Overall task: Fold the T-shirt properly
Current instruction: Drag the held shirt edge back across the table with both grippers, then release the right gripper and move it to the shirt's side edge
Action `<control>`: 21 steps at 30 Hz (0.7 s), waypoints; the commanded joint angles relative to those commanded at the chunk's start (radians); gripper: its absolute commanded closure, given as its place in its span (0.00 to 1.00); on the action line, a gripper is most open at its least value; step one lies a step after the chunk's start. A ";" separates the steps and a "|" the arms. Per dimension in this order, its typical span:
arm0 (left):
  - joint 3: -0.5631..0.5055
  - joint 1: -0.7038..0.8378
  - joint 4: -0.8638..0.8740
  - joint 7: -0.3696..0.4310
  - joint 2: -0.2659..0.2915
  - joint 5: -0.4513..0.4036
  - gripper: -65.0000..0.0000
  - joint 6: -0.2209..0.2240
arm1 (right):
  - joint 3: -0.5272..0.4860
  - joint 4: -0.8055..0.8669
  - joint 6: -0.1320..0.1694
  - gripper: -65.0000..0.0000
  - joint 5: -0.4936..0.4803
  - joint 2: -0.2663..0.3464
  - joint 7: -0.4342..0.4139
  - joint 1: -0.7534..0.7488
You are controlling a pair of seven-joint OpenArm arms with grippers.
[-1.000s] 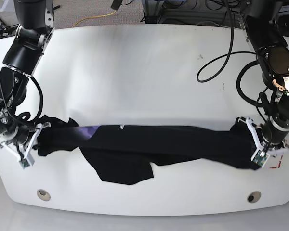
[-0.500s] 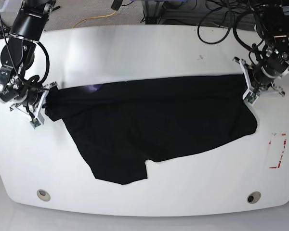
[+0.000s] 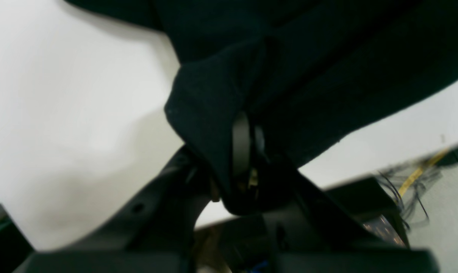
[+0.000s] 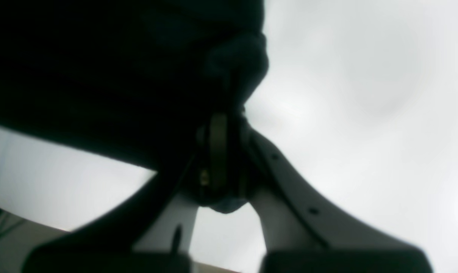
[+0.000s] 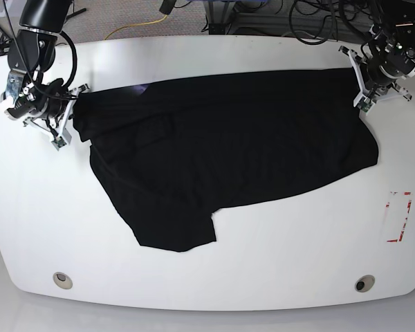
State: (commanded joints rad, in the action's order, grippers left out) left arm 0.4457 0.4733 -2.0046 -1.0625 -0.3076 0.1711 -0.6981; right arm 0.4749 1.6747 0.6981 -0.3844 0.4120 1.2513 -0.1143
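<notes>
No text, label, brand or number is showing legibly in any view. The T-shirt [image 5: 228, 152] is lying with plain black cloth up, and the red marking [image 5: 398, 216] at the right edge of the counter [image 5: 214, 277] is a bare outline — no characters in it.

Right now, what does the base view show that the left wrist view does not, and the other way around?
Only the base view shows the whole black T-shirt spread across the white table, the right pincer at its other end, and a red mark on the table. Only the left wrist view shows up close the cloth bunched around the left pincer, which is shut on it. Both show the T-shirt, the table and the left pincer.
</notes>
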 joint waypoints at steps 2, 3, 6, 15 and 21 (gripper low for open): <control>0.002 0.006 -0.002 0.000 0.002 0.000 1.00 0.000 | 0.028 0.005 0.000 0.91 -0.009 -0.008 0.000 -0.002; 0.002 0.006 -0.002 0.000 0.002 0.000 1.00 0.000 | 0.038 0.008 0.000 0.86 -0.023 -0.009 0.000 -0.003; 0.002 0.005 -0.002 0.000 0.003 0.002 0.95 0.000 | 0.058 0.008 0.000 0.69 -0.095 -0.009 0.002 -0.028; 0.002 -0.021 -0.006 -0.008 0.038 0.006 0.60 0.000 | 0.112 0.008 0.000 0.39 -0.322 -0.006 0.002 -0.060; 0.135 -0.038 -0.006 -0.021 0.034 0.258 0.60 0.000 | 0.109 0.008 0.000 0.42 -0.477 -0.002 0.003 -0.066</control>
State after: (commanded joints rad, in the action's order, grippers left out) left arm 0.5808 0.4350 -2.0108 -1.0840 -0.2739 0.4289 -0.6981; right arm 0.5838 1.6824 0.6981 -0.8615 0.4104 1.2543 -0.1803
